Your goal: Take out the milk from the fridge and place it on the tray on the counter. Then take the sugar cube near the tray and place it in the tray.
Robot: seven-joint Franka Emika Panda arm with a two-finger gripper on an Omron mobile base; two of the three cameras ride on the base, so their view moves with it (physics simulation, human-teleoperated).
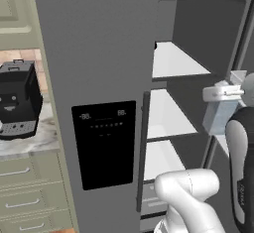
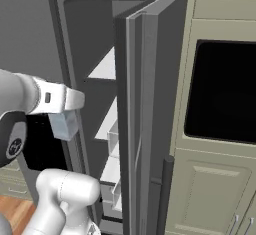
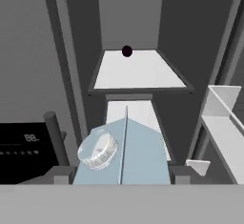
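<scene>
A rendered home kitchen, seen in front of an open fridge.

The tall matte grey fridge (image 1: 99, 78) with a black display panel (image 1: 104, 145) and white inner shelves (image 1: 173, 61) stands between sage-green cabinets with drawer pulls (image 1: 25, 187). A black coffee machine (image 1: 17, 100) sits on the marble counter (image 1: 30, 140) to its left; a dark built-in oven window (image 2: 222, 91) is set into tall cabinetry to its right, above a patch of wood floor (image 2: 15, 214).
</scene>
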